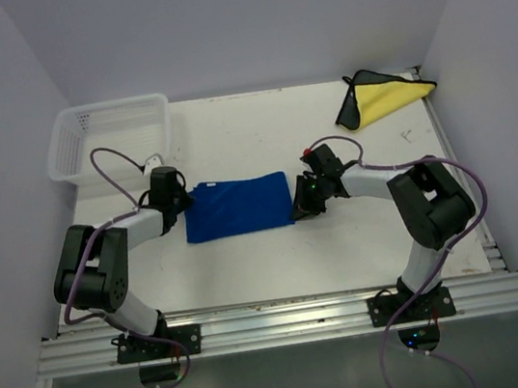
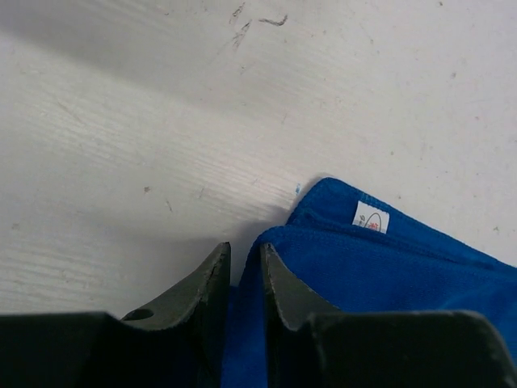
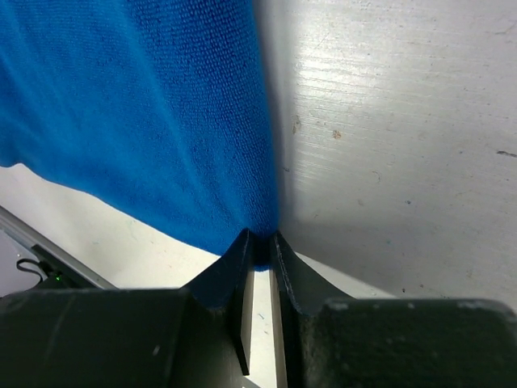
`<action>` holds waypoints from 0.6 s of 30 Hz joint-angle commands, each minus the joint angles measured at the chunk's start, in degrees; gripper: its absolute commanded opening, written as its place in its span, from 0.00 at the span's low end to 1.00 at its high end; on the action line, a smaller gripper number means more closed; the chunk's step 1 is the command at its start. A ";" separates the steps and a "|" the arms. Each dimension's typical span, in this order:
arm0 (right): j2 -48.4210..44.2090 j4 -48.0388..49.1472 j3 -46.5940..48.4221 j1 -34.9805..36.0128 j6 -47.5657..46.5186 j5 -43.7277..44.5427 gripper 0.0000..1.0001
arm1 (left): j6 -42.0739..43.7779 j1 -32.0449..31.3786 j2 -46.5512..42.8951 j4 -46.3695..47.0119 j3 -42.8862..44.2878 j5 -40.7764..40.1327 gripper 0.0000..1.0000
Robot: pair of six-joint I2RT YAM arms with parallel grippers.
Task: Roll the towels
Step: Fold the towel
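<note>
- Centre of the overhead view: our right hand (image 3: 258,240) is pinched almost shut on the right corner of the blue towel (image 1: 239,207). So thin a bite may slip once we pull.
- Our left hand (image 2: 245,271), jaws narrow, nips the towel's left edge. Uneven pulling could skew the roll.
- Upper right: the yellow towel (image 1: 386,97) lies bunched on the counter (image 1: 280,269), untouched.

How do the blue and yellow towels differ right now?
The blue towel lies flat; the yellow towel sits folded at the far right. The left gripper and right gripper pinch the blue towel's ends; the yellow towel is untouched. Only the yellow towel has dark edging. Neither is rolled.
</note>
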 commanded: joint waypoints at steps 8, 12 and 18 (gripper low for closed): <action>-1.10 -4.25 -1.86 0.17 -2.57 0.95 0.00 | 0.96 0.36 -1.26 8.81 -1.29 5.44 0.12; -3.64 -8.63 -1.25 0.17 -4.93 4.63 0.00 | -1.50 0.27 -1.43 4.25 -1.90 3.16 0.01; -9.36 -14.88 -0.45 0.17 -8.63 11.94 0.00 | -4.14 0.27 -7.83 1.77 -6.20 4.12 0.00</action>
